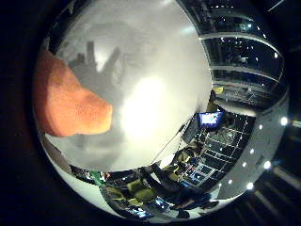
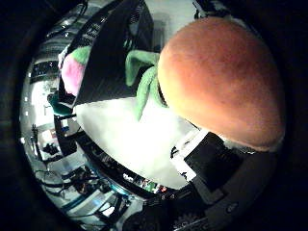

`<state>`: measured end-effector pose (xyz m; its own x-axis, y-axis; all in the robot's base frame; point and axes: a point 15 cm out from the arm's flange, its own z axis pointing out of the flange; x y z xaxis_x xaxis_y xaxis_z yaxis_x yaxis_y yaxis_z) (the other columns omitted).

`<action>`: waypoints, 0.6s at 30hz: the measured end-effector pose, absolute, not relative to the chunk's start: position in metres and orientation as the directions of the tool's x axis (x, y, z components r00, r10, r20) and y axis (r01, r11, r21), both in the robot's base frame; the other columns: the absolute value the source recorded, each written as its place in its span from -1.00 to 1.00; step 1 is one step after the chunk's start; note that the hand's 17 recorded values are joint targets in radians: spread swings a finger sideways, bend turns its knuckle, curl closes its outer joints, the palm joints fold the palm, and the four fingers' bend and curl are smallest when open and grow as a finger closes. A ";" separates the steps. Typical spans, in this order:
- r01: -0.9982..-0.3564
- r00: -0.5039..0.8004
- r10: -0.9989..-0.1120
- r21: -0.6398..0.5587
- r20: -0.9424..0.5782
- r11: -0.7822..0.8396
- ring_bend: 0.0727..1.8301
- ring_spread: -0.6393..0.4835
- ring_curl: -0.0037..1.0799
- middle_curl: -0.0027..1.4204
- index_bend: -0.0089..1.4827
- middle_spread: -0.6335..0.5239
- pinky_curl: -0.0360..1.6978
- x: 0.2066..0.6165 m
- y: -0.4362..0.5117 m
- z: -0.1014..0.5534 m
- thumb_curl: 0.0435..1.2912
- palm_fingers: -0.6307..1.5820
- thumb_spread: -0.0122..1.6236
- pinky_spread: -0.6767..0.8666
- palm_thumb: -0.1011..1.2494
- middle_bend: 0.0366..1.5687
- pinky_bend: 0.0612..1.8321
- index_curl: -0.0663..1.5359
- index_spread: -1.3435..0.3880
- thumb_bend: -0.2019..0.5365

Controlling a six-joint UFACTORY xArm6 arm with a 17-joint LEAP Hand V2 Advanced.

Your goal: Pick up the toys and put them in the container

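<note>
A large orange plush toy (image 2: 221, 72) with green leaves (image 2: 144, 77) fills much of the thumb side palm view, close to the palm. Its orange body also shows in the little finger side palm view (image 1: 68, 99), held above the white table (image 1: 150, 104). White and black parts of my hand (image 2: 214, 159) lie against the toy's side. A black container (image 2: 111, 43) stands on the table beyond the toy. A pink and green toy (image 2: 73, 69) lies in the container.
The shadow of my hand and the toy (image 1: 94, 66) falls on the white table. The table's edge (image 2: 115, 159) runs nearby, with room clutter and equipment (image 1: 202, 141) beyond it.
</note>
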<state>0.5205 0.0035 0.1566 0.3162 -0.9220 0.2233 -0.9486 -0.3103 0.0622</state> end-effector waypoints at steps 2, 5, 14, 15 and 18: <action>-0.944 0.326 -0.916 0.038 0.232 -0.327 -0.88 0.06 -0.79 -0.41 0.63 -0.41 -0.74 0.534 0.023 0.177 -0.59 -0.03 0.34 0.32 0.65 -0.42 -0.86 -0.14 0.07 -0.49; -0.937 0.343 -0.907 0.024 0.243 -0.347 -0.89 0.06 -0.78 -0.41 0.63 -0.41 -0.74 0.542 0.042 0.196 -0.59 -0.03 0.34 0.32 0.65 -0.41 -0.86 -0.14 0.07 -0.49; -0.928 0.360 -0.892 0.012 0.272 -0.371 -0.89 0.06 -0.78 -0.40 0.63 -0.42 -0.73 0.552 0.065 0.226 -0.60 -0.03 0.34 0.32 0.65 -0.41 -0.86 -0.14 0.07 -0.49; -0.927 0.361 -0.892 0.004 0.273 -0.375 -0.89 0.06 -0.78 -0.40 0.63 -0.42 -0.73 0.554 0.068 0.229 -0.60 -0.03 0.34 0.32 0.65 -0.41 -0.86 -0.14 0.07 -0.49; -0.920 0.378 -0.885 0.003 0.273 -0.392 -0.89 0.06 -0.78 -0.39 0.63 -0.42 -0.73 0.552 0.083 0.230 -0.60 -0.03 0.34 0.32 0.65 -0.41 -0.86 -0.14 0.07 -0.49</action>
<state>0.5520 0.0828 0.2301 0.3781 -0.8847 0.2727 -0.9199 -0.3922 0.0030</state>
